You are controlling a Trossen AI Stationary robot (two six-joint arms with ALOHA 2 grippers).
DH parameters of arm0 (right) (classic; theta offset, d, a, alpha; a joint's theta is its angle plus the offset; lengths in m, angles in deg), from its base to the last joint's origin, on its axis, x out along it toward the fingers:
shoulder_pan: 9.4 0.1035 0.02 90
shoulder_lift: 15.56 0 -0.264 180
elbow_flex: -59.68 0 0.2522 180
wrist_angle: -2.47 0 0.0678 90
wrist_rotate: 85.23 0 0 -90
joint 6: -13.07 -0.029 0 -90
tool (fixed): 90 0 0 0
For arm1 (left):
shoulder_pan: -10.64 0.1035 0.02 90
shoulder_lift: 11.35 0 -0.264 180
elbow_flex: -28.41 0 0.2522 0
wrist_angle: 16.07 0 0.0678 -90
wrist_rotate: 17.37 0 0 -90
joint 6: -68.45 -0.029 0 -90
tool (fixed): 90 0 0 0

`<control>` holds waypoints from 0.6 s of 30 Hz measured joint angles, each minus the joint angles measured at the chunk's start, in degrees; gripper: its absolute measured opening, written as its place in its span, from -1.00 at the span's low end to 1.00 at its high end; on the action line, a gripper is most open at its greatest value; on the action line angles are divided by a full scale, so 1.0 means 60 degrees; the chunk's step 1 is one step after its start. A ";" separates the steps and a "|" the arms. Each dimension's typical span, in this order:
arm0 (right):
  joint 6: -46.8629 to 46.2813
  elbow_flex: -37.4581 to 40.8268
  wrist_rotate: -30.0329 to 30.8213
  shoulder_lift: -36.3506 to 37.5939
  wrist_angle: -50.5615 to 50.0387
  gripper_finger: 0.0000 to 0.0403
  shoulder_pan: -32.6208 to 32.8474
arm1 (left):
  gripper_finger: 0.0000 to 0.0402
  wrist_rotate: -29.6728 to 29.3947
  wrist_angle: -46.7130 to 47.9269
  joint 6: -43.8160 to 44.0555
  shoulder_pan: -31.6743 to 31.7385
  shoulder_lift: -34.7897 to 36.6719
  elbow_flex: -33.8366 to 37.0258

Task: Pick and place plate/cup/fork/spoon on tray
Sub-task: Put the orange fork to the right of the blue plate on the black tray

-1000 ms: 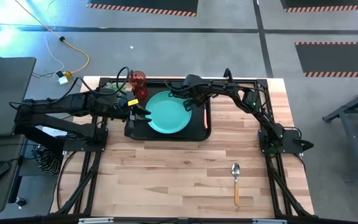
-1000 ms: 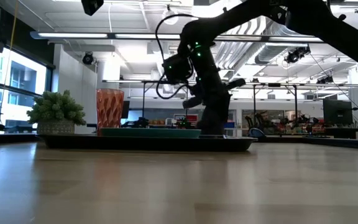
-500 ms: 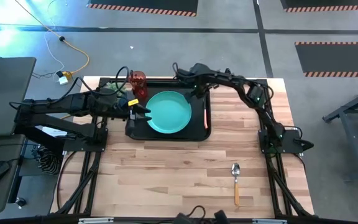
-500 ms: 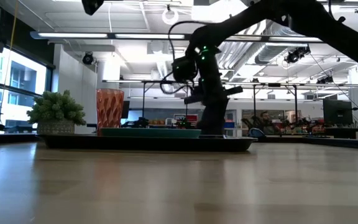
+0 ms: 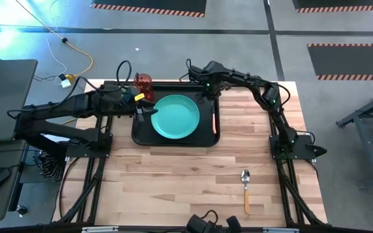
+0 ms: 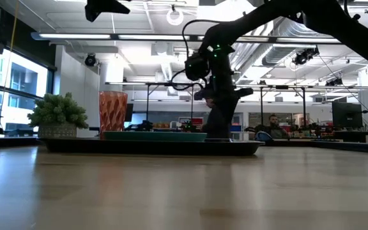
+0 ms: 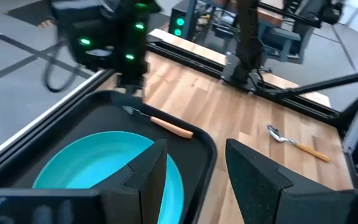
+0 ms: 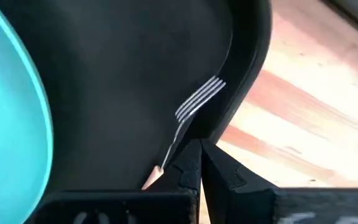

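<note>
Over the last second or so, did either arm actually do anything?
The right gripper, shut, drew back from over the plate toward the tray's far right corner, above the fork. The left gripper, open, shifted slightly near the plate's edge. The plate, cup, fork and spoon stayed put.

You've got the round teal plate (image 5: 175,117) in the large black rectangular tray (image 5: 207,137), the wooden-handled fork (image 7: 159,120) in the tray to its right, the red-brown tumbler (image 5: 144,83) at the tray's far-left corner, and the wooden-handled spoon (image 5: 245,188) alone on the table, near right.
</note>
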 joint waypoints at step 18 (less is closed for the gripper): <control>-0.0007 0.1647 -0.0056 0.0006 0.1599 -1.00 0.0060 | -0.22 0.0009 0.0004 0.0012 0.0993 -0.0002 0.0000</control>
